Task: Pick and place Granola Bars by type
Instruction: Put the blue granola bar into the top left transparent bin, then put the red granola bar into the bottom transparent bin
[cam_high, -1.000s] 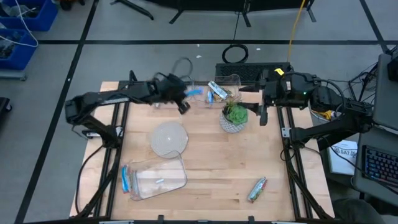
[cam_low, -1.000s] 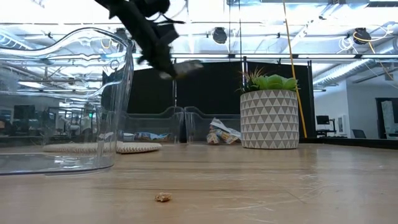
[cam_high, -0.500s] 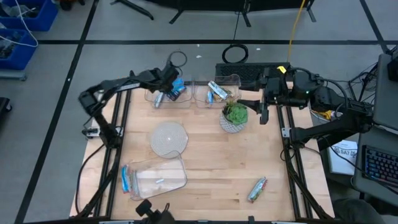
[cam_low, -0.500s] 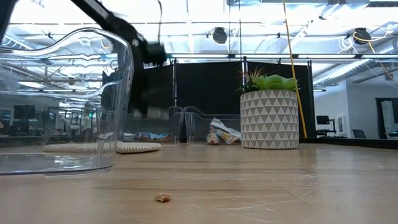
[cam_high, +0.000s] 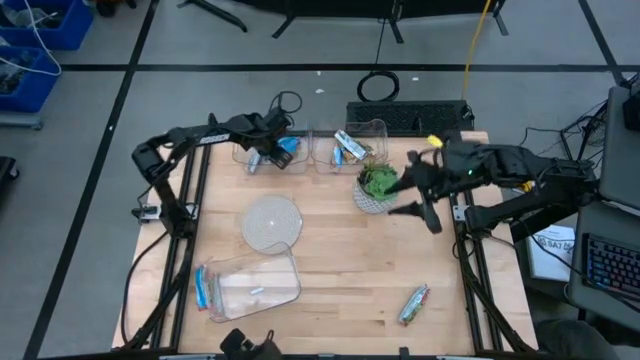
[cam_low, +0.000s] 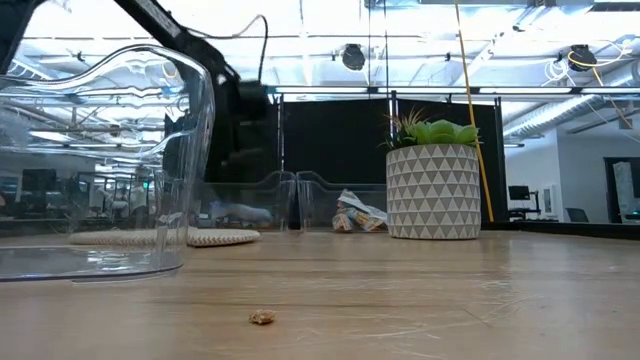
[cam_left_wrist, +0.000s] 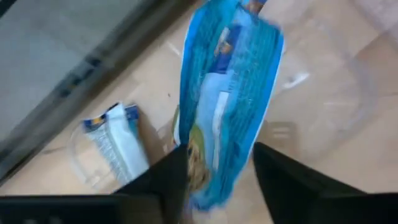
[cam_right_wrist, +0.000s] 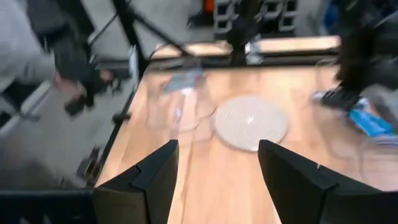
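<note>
L gripper (cam_high: 272, 146): over the far-left clear tub (cam_high: 262, 160), well left of the potted plant (cam_high: 377, 189). In the L wrist view my fingers (cam_left_wrist: 163, 180) sit on either side of a blue bar (cam_left_wrist: 227, 99), jaws open around it. Bar is down in the tub; let go now, as far as I can see.

R gripper (cam_high: 415, 197): just right of the plant, well up over the table. R wrist view shows my fingers (cam_right_wrist: 152, 177) wide apart, nothing between them. Moving arm, I judge.

Sorted so far: far-left tub holds another blue-and-white bar (cam_left_wrist: 115, 144) beside the one I've just let go. Second tub (cam_high: 345, 148), just left of & behind the plant, holds a pale-wrapped bar (cam_high: 348, 146).

Left to do: silver-green bar (cam_high: 414, 302) lies loose, near edge of table, right of & well in front of the plant. Blue bar (cam_high: 202, 288) lies at the near-left, against the outside of the big clear container (cam_high: 256, 284). Small pale item inside that container; can't tell what it is.

Other: round woven mat (cam_high: 271, 221) left of plant, between the tubs & the big container. Nothing on it.

Progress: partway, my guess. At least 2 bars still out on the table, 1 just let go into the tub.
</note>
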